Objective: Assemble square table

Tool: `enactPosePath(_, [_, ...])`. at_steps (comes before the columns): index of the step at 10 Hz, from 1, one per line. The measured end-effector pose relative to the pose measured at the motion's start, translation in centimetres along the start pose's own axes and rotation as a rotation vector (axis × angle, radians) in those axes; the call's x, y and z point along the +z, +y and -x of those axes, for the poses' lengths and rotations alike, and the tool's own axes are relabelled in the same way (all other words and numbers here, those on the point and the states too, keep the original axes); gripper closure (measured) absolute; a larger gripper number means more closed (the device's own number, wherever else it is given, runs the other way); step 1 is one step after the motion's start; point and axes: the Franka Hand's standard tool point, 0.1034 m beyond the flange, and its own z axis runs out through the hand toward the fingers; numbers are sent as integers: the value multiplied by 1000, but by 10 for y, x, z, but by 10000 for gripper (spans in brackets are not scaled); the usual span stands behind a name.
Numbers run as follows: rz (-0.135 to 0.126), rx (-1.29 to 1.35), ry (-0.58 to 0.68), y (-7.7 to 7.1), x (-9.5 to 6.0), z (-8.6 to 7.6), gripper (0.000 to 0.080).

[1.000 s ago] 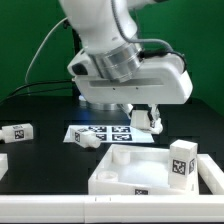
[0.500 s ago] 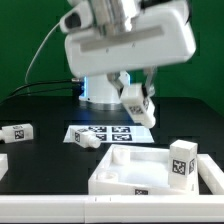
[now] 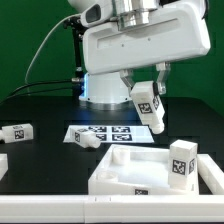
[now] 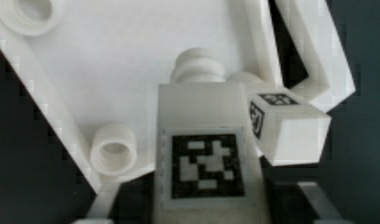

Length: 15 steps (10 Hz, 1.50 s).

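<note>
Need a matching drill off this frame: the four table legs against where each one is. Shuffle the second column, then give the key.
1. leg one
2. leg two
3. leg three
4. leg four

a. upright on the tabletop
b. lying at the end of the marker board
c. held in the gripper, off the table
d. lying alone at the exterior view's left

Pairs: 1-c, 2-d, 3-a, 4-b
</note>
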Motion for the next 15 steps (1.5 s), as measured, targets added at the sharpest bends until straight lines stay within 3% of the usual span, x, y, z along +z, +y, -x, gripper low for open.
enactPosePath(1, [6, -16, 35, 4, 9, -6, 515])
enactPosePath(3, [2, -75, 220, 8, 17, -29, 515])
enactPosePath(4, [4, -79, 295, 11, 25, -31, 515])
enactPosePath(5, [-5, -76, 345, 5, 24, -26, 515])
enactPosePath(7, [6, -87, 344, 7, 31, -20, 515])
enactPosePath(8, [37, -143, 315, 17, 37, -21, 515])
enactPosePath(11, [78, -213, 295, 37, 38, -34, 515])
enactPosePath(15, [90, -202, 295, 47, 40, -37, 515])
